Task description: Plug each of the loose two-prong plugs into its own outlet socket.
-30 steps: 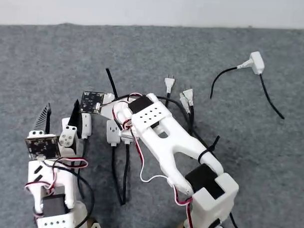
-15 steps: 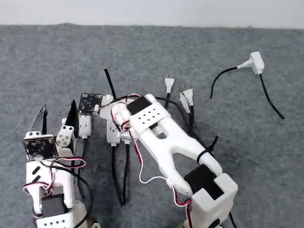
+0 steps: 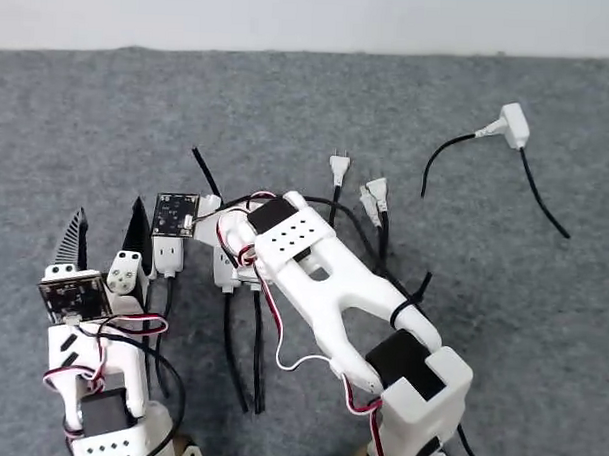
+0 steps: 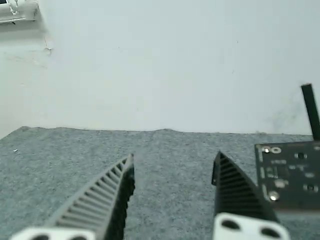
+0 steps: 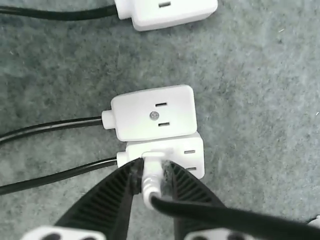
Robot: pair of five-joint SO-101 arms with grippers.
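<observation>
Pressing stage, judged from the wrist view: the right gripper (image 5: pixel 151 167) is clamped on a white plug (image 5: pixel 149 186) at the near end of a socket (image 5: pixel 185 152), which lies touching a second socket (image 5: pixel 150 112). Whether the prongs are seated cannot be told. The left gripper (image 4: pixel 175 160) is spread wide, holds nothing, and hovers over the carpet (image 3: pixel 482 294) beside the sockets.

Risks:
- The socket is loose on the carpet with nothing bracing it, so a push may slide it rather than seat the plug.
- The grip is on the plug's narrow body, so the plug may pivot and the prongs miss or bend.
- The cords (image 3: pixel 242 356) lie under the arm and may snag.

Three loose plugs (image 3: pixel 339 167) wait further out.

Against one second ago: the right arm's wrist has slid toward the left arm, the cords below it have shifted, and the left gripper has drawn back toward its base.
</observation>
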